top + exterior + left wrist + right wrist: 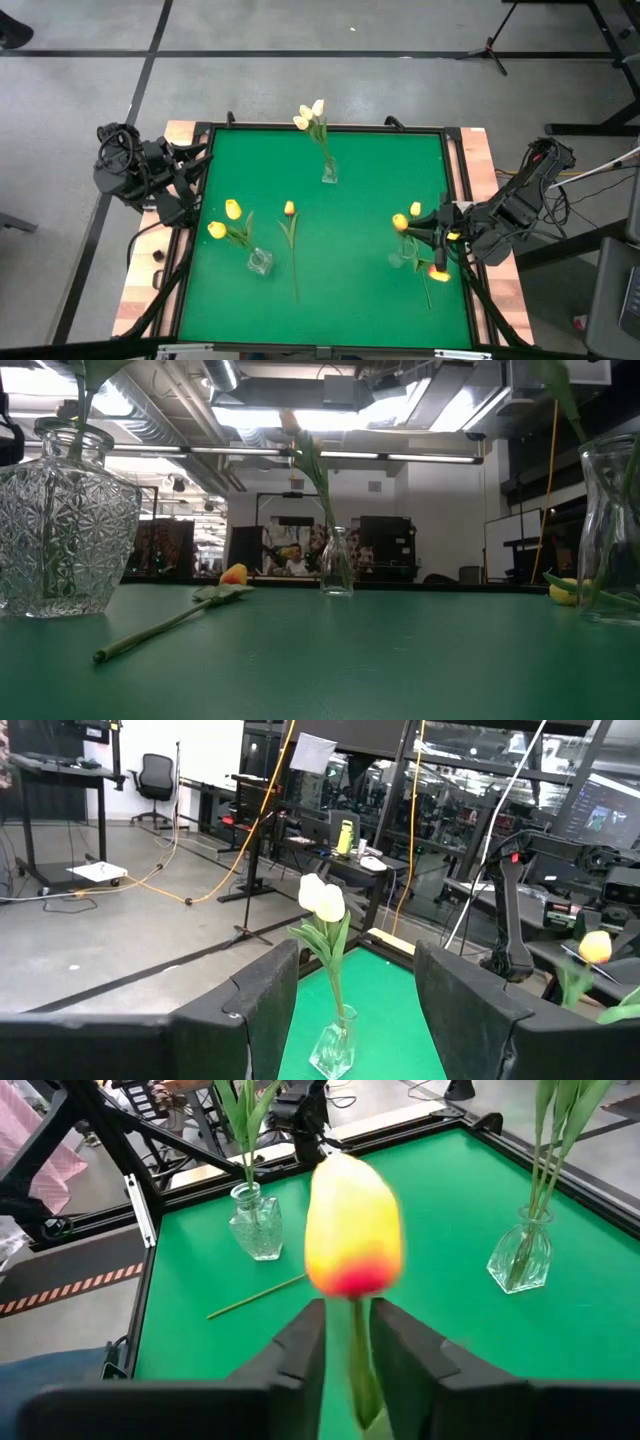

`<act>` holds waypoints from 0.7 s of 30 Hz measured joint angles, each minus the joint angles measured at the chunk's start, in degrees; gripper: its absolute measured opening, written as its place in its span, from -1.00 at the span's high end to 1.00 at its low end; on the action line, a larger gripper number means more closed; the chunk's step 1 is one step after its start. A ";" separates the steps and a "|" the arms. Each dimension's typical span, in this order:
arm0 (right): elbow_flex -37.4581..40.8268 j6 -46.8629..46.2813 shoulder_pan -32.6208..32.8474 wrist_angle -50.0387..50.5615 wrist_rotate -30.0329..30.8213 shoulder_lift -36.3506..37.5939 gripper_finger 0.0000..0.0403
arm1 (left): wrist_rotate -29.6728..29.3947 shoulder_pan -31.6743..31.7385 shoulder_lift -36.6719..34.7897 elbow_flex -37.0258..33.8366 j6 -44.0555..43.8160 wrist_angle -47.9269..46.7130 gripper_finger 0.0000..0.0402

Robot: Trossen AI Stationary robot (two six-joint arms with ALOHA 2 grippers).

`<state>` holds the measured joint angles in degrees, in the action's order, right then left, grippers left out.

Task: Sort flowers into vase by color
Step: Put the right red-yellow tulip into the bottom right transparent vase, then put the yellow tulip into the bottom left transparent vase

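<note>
My right gripper is over the table's right part, opening around a tulip whose yellow head with a red base stands just past the fingers. A red-and-yellow head shows beside the gripper in the high view; I cannot tell whether it is the same one. Another tulip lies flat mid-table. White tulips stand in the far vase, yellow ones in the near-left vase, and yellow-orange ones in the right vase. My left gripper waits open at the left edge. My right gripper is opening around the tulip's thin green stem just below the head, between the two fingers. The fingers come from the table's right side, slanting down, and lie across the stem. The head stands above them; the stem below the head shows between the fingers.
The green mat sits in a raised black frame with wooden strips outside it. The left arm is folded over the left edge. Bare mat lies between the three vases and along the near edge.
</note>
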<state>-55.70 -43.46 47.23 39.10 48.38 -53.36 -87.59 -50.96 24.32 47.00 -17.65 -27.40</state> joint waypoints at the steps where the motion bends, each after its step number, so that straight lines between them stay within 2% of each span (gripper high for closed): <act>1: 0.00 0.00 0.00 -0.01 0.00 0.00 0.53 | 0.00 -0.01 0.00 0.00 0.00 0.00 0.02; 7: -1.27 0.09 0.02 1.57 -0.13 0.85 0.28 | -0.01 0.00 -0.01 0.00 0.04 0.00 0.02; 11: -4.92 0.17 0.02 2.82 0.14 2.94 0.26 | -0.02 -0.02 0.00 0.00 0.22 -0.02 0.02; 14: -8.24 -0.84 0.02 5.74 3.42 4.50 0.29 | -0.02 -0.02 0.00 0.00 0.22 -0.07 0.02; 18: -11.64 -11.78 -0.01 16.05 10.21 6.25 0.35 | -0.02 -0.02 0.00 0.00 0.22 -0.20 0.02; 21: -12.53 -26.74 -0.91 29.30 10.05 6.68 0.41 | -0.02 0.00 -0.02 0.00 0.22 -0.17 0.02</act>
<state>-68.23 -70.20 46.31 68.40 58.43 -46.69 -87.61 -50.96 24.29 47.00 -17.43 -27.57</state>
